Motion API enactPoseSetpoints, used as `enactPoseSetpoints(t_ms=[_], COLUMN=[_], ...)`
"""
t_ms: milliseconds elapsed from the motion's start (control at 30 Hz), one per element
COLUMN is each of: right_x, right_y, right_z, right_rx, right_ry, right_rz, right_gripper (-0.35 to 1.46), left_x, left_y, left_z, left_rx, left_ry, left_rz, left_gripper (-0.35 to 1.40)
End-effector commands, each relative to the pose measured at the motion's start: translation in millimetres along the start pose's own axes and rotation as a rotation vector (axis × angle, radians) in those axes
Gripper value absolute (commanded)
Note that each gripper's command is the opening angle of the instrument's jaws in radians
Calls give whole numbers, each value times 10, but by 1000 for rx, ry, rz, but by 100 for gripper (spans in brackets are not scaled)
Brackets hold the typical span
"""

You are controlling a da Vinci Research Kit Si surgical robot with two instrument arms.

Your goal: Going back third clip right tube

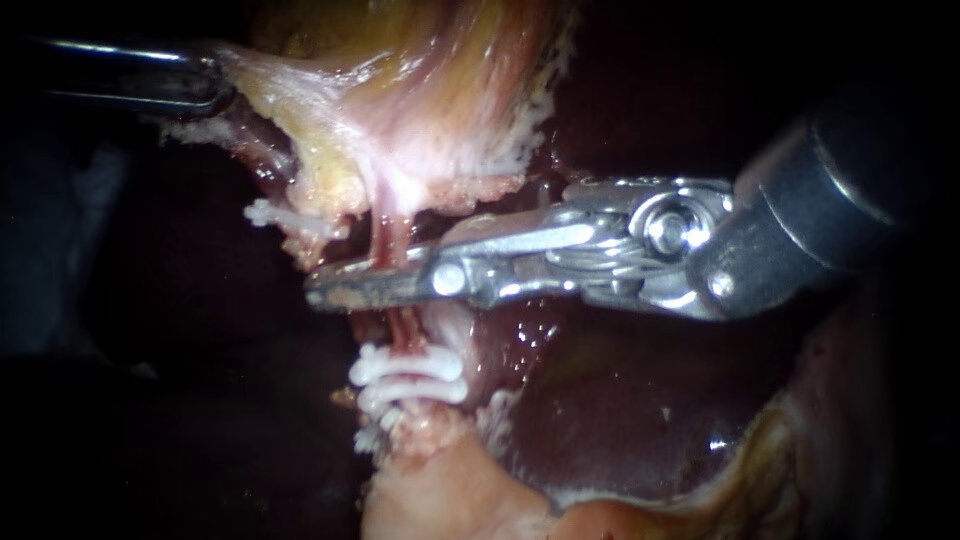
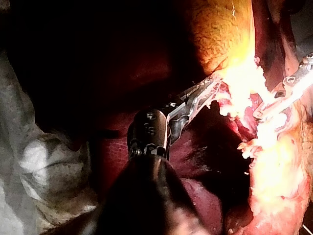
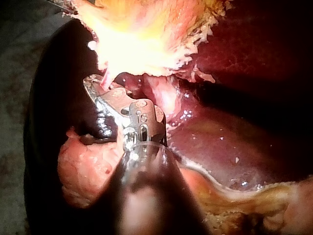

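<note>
Right instrument (image 1: pixel 325 293) spans thin pink tube; left instrument (image 1: pixel 215 85) grips gallbladder (image 1: pixel 420 100).

The endoscope sits close before the thin pink tube (image 1: pixel 392 235); both wrist cameras, farther back, seemingly share its pale yellow tissue (image 1: pixel 400 110).

A crumpled grey cloth (image 2: pixel 34 166) covers the surface. The dark red liver (image 3: pixel 234 142) lies on it, its rim against the cloth. The surface's edges and corners are hidden.
</note>
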Motion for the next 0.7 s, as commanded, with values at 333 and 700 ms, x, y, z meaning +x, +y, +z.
enactPoseSetpoints(t_ms=[333,700], right_x=[-3,-36], right_y=[3,44], right_z=[9,31], right_rx=[47,25], right_ry=[27,37], right_rz=[-3,-113], right_gripper=[37,45], left_x=[0,-1], left_y=[0,0], left_z=[0,1], left_rx=[1,2], left_ry=[0,1], left_rz=[0,1], left_gripper=[-35,-35])
